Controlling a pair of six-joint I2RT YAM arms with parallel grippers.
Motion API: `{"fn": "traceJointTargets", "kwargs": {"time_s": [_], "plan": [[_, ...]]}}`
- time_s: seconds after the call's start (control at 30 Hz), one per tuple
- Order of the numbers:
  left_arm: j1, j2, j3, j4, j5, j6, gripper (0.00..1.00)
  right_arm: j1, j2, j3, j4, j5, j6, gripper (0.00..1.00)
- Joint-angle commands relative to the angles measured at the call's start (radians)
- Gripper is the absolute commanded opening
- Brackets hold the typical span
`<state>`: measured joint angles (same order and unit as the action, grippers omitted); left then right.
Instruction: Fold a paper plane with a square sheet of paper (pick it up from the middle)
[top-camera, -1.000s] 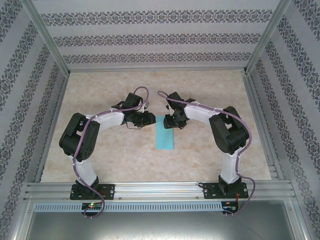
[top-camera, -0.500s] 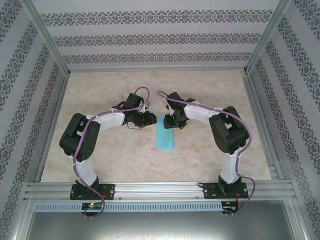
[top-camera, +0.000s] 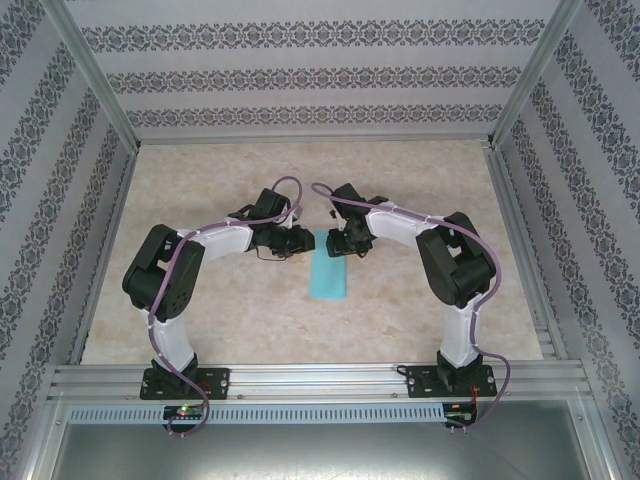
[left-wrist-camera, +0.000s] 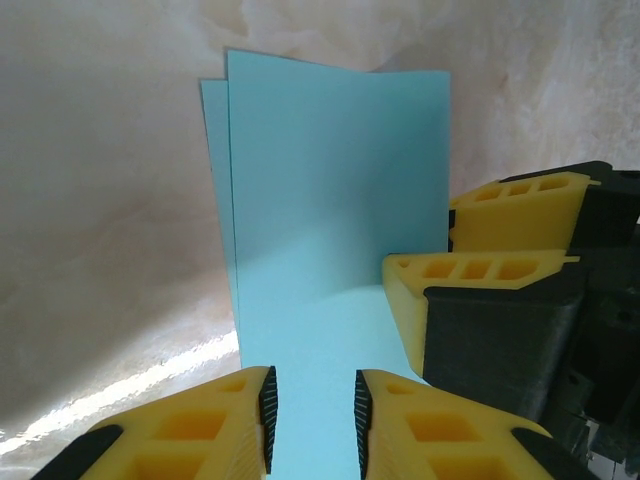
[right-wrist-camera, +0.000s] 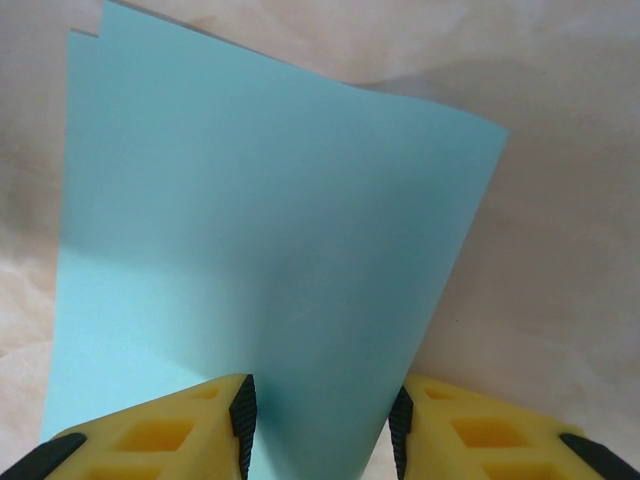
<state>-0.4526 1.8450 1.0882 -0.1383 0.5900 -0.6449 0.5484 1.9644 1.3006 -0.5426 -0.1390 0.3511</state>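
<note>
The thin turquoise-blue paper sheet (top-camera: 328, 275) lies on the pale marbled bench (top-camera: 230, 320) between the two arms, folded into a narrow double strip. In the left wrist view the lower layer peeks out along one long edge, so the halves do not match exactly. The left gripper (top-camera: 300, 243) and the right gripper (top-camera: 335, 245) stand close together over its far end, both with jaws apart and the paper showing in the gap (neither one pinches it). I judge the main danger to be drift: a finger pushing on this smooth bench may slide the top layer and give a crooked crease. The grippers are also near enough to bump each other. One edge looks a little raised in the right wrist view and may buckle.
</note>
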Motion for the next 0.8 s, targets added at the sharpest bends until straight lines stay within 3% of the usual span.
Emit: {"fn": "traceJointTargets", "kwargs": {"time_s": [0.0, 0.77], "plan": [[-0.011, -0.003, -0.014, 0.027, -0.017, -0.008, 0.3, 0.02, 0.016, 0.017, -0.009, 0.005, -0.033, 0.42], [-0.005, -0.064, -0.037, 0.007, -0.086, -0.004, 0.3, 0.02, 0.012, 0.002, -0.016, 0.022, -0.041, 0.41]]}}
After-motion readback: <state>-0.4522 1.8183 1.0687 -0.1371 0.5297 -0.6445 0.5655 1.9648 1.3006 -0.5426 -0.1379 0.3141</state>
